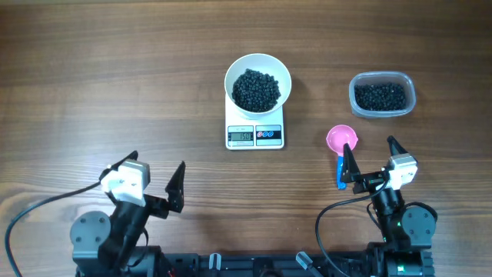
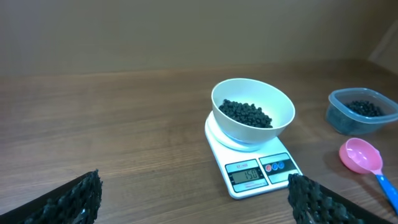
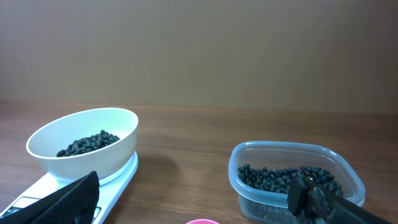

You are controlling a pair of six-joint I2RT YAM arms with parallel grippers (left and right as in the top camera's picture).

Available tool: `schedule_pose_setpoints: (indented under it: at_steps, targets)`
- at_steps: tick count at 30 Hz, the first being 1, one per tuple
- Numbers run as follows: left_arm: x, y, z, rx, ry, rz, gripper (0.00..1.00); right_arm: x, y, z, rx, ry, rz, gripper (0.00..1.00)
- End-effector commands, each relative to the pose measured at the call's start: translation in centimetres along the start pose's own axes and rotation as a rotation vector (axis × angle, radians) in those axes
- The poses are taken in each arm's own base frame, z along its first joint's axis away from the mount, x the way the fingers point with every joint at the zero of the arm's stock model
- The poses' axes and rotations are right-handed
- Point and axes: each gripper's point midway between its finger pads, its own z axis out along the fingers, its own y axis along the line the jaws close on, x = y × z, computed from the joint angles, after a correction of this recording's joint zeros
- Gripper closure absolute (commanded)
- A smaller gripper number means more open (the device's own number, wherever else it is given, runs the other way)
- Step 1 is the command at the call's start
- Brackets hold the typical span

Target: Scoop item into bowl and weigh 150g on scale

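Overhead view, 12 o'clock = far edge of the table (image 1: 115,77).

- Scale (image 1: 255,136): sits flat just past table centre toward 12 o'clock, front edge facing 6 o'clock. The display (image 2: 245,175) is lit; the digits look like 150, but they are small and I would not swear to them.
- Bowl (image 1: 231,77): upright on the scale platform, overhanging it toward 12 o'clock.
- Pellets (image 1: 256,89): a dark heap covers the bottom of the bowl, well below the rim.
- Tub (image 1: 355,96): clear plastic, at 2 o'clock on the table and well apart from the scale. It holds a shallow layer of the same black pellets.
- Scoop (image 1: 341,139): pink, lying on the table at 3 o'clock of the scale and 7 o'clock of the tub. Its blue handle (image 1: 340,173) points to 6 o'clock. The handle end lies just beside one finger of the right end effector; I cannot tell whether they touch.
- Left end effector (image 1: 154,173): at 7 o'clock, above bare table with the jaws spread wide and nothing between them.
- Right end effector (image 1: 373,156): at 4 o'clock, jaws likewise spread wide and gripping nothing. Its wrist view looks between the bowl and the tub.
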Motion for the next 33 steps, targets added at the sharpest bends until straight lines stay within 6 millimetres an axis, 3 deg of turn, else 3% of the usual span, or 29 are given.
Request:
schedule_pose_setpoints:
  at_steps: [1,12,19,22,28,33]
  targets:
    - [1.2,0.6,0.0,-0.032,-0.014,-0.02,0.0,-0.2,0.0,0.0,0.005,-0.012,-0.014,0.0]
    - [3.0,0.9,0.4,-0.038,-0.051,-0.009,0.0,-0.2,0.0,0.0,0.005,-0.012,-0.013,0.0]
    - [4.2,1.5,2.5,-0.038,-0.084,-0.002,0.0,-0.2,0.0,0.0,0.005,-0.012,-0.013,0.0]
    - [5.4,2.7,3.6,-0.085,-0.096,-0.115,0.0,-0.2,0.0,0.0,0.005,-0.012,-0.013,0.0]
    - [7.7,3.3,4.8,-0.099,-0.072,-0.131,0.0,-0.2,0.0,0.0,0.005,-0.012,-0.013,0.0]
    - [7.4,3.8,4.9,-0.118,-0.1,-0.183,0.0,-0.2,0.0,0.0,0.005,-0.012,-0.013,0.0]
